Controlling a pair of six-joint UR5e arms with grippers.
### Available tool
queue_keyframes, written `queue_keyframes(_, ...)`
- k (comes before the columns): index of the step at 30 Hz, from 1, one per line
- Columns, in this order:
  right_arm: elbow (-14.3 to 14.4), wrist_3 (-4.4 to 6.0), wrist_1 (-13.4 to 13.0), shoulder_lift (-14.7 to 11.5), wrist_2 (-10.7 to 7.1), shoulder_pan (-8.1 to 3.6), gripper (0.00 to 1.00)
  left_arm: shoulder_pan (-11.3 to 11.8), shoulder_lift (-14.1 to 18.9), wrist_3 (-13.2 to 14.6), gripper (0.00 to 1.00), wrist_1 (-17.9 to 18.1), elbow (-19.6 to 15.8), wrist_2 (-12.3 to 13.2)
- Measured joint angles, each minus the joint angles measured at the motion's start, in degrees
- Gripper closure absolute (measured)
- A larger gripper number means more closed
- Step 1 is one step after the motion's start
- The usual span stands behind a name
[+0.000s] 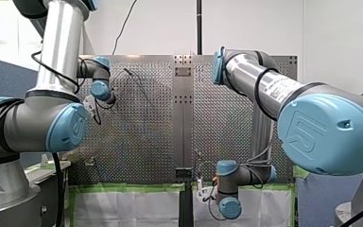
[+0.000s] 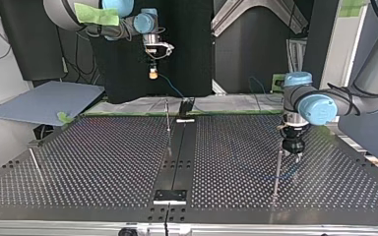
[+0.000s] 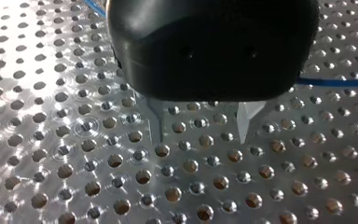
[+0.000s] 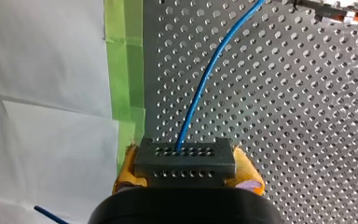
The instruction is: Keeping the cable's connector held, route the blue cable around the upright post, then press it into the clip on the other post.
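Observation:
My right gripper [image 4: 185, 182] has its yellow pads shut on the dark grey connector block [image 4: 185, 161]. The blue cable [image 4: 205, 79] leaves the block and curves away over the perforated plate. In the top view this gripper [image 2: 153, 73] hangs high above the table's far edge, with the cable [image 2: 172, 89] trailing down from it. My left gripper [image 3: 200, 139] is open just above the plate, nothing between its metal fingers [image 3: 156, 123]; the blue cable [image 3: 340, 82] runs behind it. In the top view it [image 2: 295, 156] stands right beside a thin upright post [image 2: 277, 172].
Another thin post [image 2: 167, 118] stands near the table's middle by the dark centre strip [image 2: 177, 162], and a third [image 2: 34, 164] leans at the top view's left. Green tape [image 4: 130, 70] lines the plate's edge. A rod with orange parts [image 4: 349, 14] lies ahead of my right gripper.

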Motion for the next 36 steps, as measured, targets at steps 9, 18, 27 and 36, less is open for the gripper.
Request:
queue_keyframes(9, 4.04, 0.15, -0.81, -0.04, -0.21, -0.37, 1.00, -0.09, 0.00, 0.39, 0.00, -3.78, -0.01, -2.28)
queue_keyframes(18, 4.36, 0.03, -0.77, -0.07, -0.62, -2.05, 1.00, 0.23, 0.00, -2.13, 0.00, -8.26, 0.00, -1.19)
queue_keyframes(27, 4.40, -0.21, -0.43, -0.04, -0.82, -3.21, 1.00, 0.19, 0.02, -6.63, 0.00, -12.77, -0.04, 2.96)
queue_keyframes(36, 4.41, -1.12, -0.16, -0.04, -0.85, -3.57, 1.00, 0.51, 2.83, -10.97, 0.00, -13.38, -1.07, 4.48)
